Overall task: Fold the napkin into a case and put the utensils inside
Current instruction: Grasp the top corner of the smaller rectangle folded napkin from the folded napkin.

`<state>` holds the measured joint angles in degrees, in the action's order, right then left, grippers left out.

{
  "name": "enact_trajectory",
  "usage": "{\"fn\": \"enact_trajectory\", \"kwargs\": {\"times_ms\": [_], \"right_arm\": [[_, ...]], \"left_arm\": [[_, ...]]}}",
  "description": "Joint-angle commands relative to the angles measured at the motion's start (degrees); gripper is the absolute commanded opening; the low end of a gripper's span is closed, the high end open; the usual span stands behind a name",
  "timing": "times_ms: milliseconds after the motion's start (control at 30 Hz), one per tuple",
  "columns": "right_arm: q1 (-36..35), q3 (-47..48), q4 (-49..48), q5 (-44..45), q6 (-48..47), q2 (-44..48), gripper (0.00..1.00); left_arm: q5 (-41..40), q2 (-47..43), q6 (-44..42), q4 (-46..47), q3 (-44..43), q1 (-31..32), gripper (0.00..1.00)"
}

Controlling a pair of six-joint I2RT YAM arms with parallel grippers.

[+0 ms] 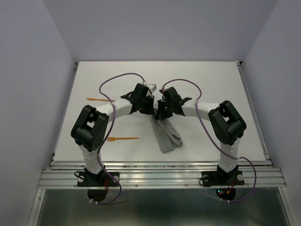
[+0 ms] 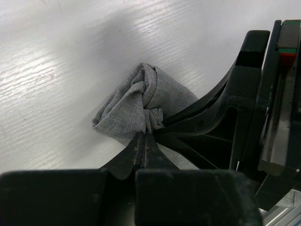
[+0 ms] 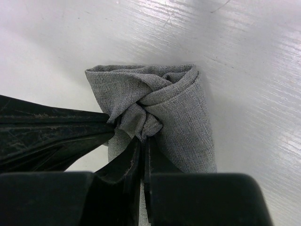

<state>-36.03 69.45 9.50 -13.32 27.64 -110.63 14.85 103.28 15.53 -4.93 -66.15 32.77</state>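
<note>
The grey napkin (image 1: 167,136) is folded into a narrow strip and lies on the table, its far end pinched by both grippers. My left gripper (image 1: 147,112) and right gripper (image 1: 159,113) meet at its upper end. In the left wrist view the left gripper (image 2: 146,134) is shut on a bunched corner of the napkin (image 2: 136,108). In the right wrist view the right gripper (image 3: 143,139) is shut on a bunched fold of the napkin (image 3: 178,113). Two orange utensils lie on the table at the left: one (image 1: 99,100) further back, one (image 1: 123,139) nearer.
The white table (image 1: 211,89) ends in a metal rail (image 1: 160,172) at the near edge. Purple cables (image 1: 113,80) loop over both arms. Grey walls close in the sides and the back.
</note>
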Motion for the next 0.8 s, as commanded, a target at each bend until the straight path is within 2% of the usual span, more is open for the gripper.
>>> {"fn": "enact_trajectory", "kwargs": {"times_ms": [0, 367, 500, 700, 767], "right_arm": [[-0.27, 3.05, 3.06, 2.16, -1.18, -2.13, 0.01], [-0.27, 5.35, 7.29, 4.62, -2.41, -3.72, 0.01], [-0.27, 1.13, 0.99, 2.51, -2.15, 0.57, 0.01], [-0.27, -0.63, -2.29, 2.42, -1.18, 3.31, 0.16], [-0.27, -0.11, -2.46, 2.34, -1.18, 3.14, 0.18]], "left_arm": [[1.15, -3.53, 0.03, 1.68, -0.56, 0.01, 0.0], [0.79, -3.53, -0.06, 1.85, 0.14, -0.34, 0.0], [0.53, -2.91, -0.15, 1.94, 0.32, -0.69, 0.0], [0.79, -2.83, -0.67, 1.94, 1.37, -1.66, 0.0], [1.05, -2.91, -0.76, 1.85, 1.37, -1.84, 0.0]]}}
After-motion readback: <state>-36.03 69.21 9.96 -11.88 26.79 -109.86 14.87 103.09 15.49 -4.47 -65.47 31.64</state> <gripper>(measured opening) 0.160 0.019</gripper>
